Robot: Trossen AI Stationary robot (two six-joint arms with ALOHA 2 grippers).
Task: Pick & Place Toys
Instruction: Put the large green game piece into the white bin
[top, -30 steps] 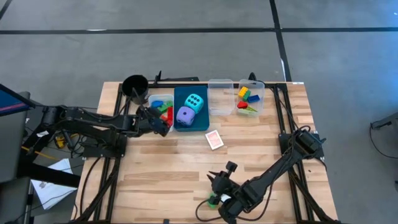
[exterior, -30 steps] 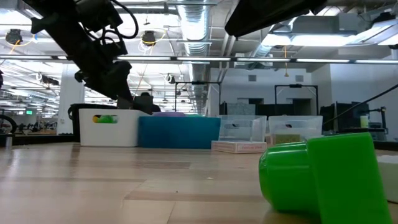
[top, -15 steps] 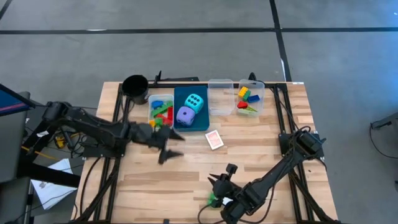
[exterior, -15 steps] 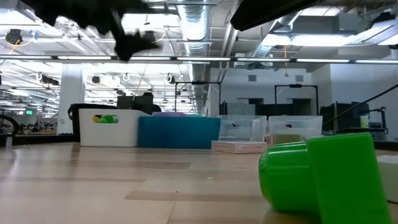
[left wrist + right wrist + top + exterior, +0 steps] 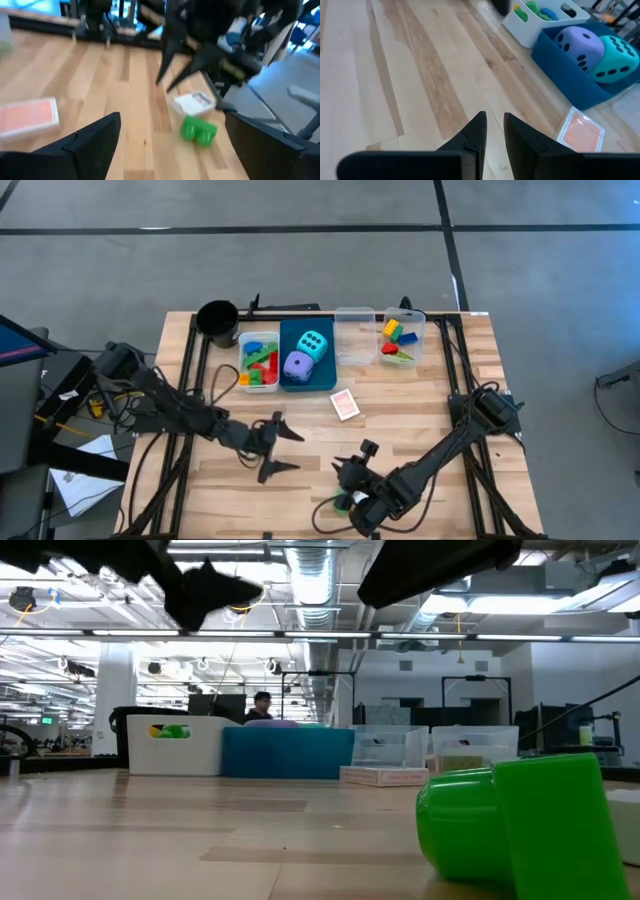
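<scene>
Green brick (image 5: 344, 501): lies on the desk (image 5: 300, 450) near its front edge, touching or just beside a small white piece (image 5: 194, 104); my wrist view shows both ahead of me.
Card (image 5: 344, 404): flat on the desk, just in front of the blue bin (image 5: 288, 381), not yet put away.
Dice: cyan die (image 5: 313, 344) and purple die (image 5: 297, 364) sit together in the blue bin.
Other bricks: some in the white bin (image 5: 243, 340), some in the far clear bin (image 5: 418, 325); the clear bin (image 5: 354, 320) between looks empty.
Left hand (image 5: 277, 445): mine, fingers spread wide, holding nothing, above the middle of the desk and pointed toward the green brick.
Right hand (image 5: 352, 470): fingers nearly closed with nothing between them, well above the desk's front, close by the green brick.
Step in hand: I judge I am reaching for the next loose toy, and the green brick is the likely one.
Next move: carry on toward the brick, come down with one finger on each side of it, then close. The right hand is very near, so I must watch for a clash of arms there.
</scene>
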